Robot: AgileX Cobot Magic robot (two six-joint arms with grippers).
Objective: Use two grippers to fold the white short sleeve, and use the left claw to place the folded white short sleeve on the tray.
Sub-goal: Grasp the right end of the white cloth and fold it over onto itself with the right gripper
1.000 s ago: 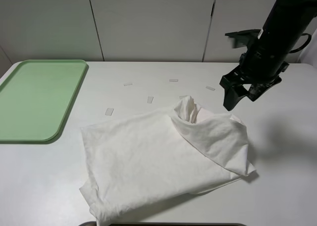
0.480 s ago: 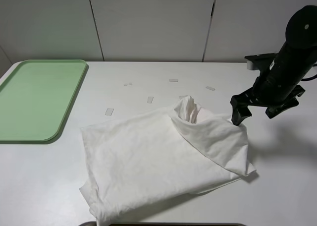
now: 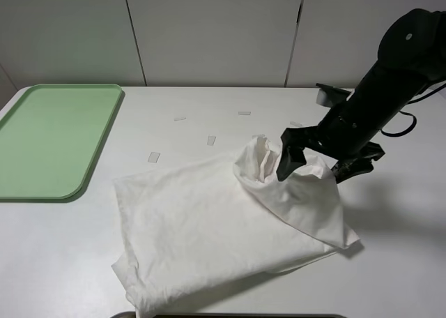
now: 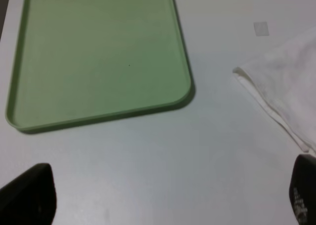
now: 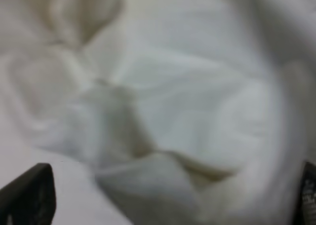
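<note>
**Shirt partly folded, both grippers free.** The shirt (image 3: 223, 227) is lying loosely folded on the table (image 3: 390, 262), toward the near right, with a bunched peak rising at its far edge. The right gripper (image 3: 311, 177) is hanging over that peak and the shirt's far right part, its jaws standing wide apart and holding nothing. In the right wrist view, blurred cloth is filling the gap between its fingers (image 5: 27, 195); whether they are touching the cloth cannot be told. The left gripper (image 4: 165, 195), showing only in the left wrist view, is hovering over bare table, jaws likewise wide apart and empty. A tray corner and a shirt corner are showing beyond it. The tray (image 3: 49, 140) is sitting at the far left, well apart from the shirt. Tape strips (image 3: 154, 157) are lying just beyond the shirt's far edge.
</note>
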